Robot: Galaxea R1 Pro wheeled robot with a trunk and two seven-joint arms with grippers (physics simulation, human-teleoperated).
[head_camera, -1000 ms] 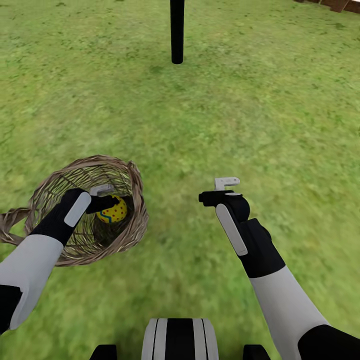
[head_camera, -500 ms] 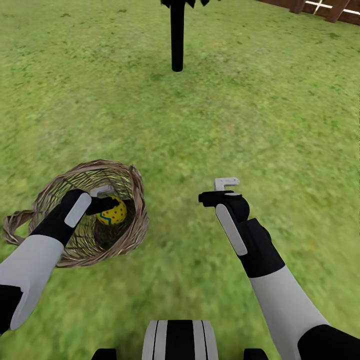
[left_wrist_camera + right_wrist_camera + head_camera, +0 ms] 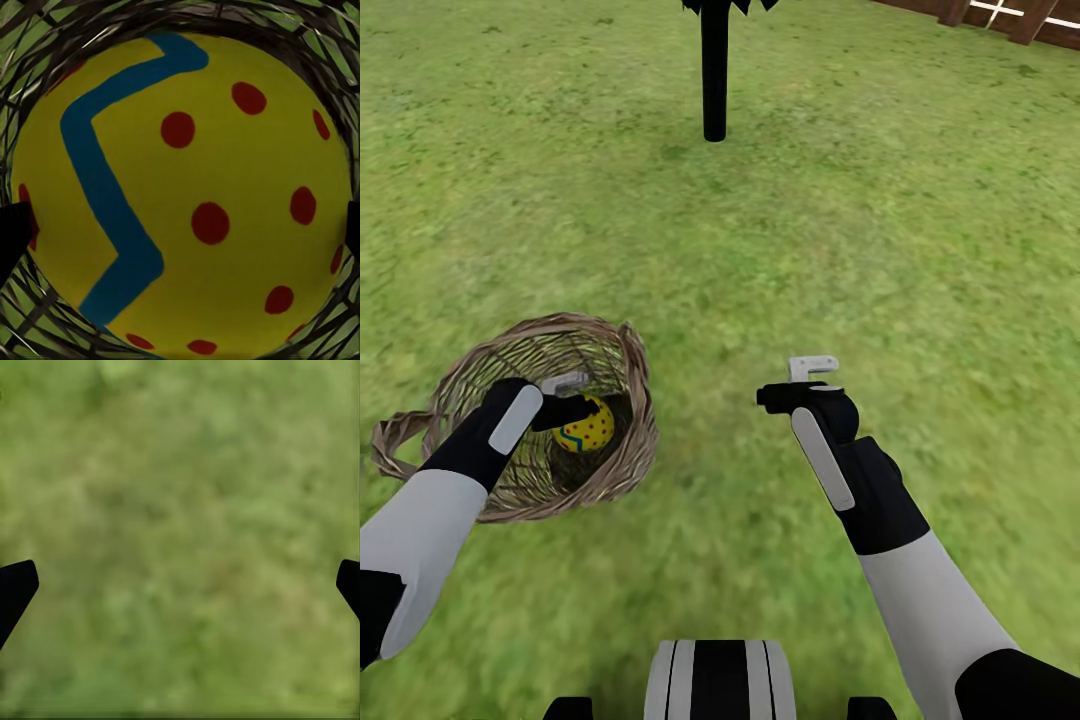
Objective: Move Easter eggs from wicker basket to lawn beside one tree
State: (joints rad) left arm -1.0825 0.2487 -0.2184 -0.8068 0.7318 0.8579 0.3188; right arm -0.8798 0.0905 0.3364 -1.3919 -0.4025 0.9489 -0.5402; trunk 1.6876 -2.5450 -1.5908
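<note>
Reaching into the basket (image 3: 625, 440) at lower left, the left gripper (image 3: 572, 398) has its jaws set wide against either side of an egg (image 3: 586, 424), which lies inside. Lawn (image 3: 760, 250) spreads around. Right of centre, the right gripper (image 3: 810, 378) hangs empty, jaws spread wide. A black trunk (image 3: 714, 70) stands at top centre.

The left arm reaches forward and down, its left hand (image 3: 572, 400) lowered inside the wicker basket (image 3: 622, 350), fingers set to either side of an Easter egg (image 3: 586, 424); whether they press it is unclear. The right arm is bent at the elbow, the right hand (image 3: 800, 382) hanging over the lawn (image 3: 860, 220), fingers spread wide.
</note>
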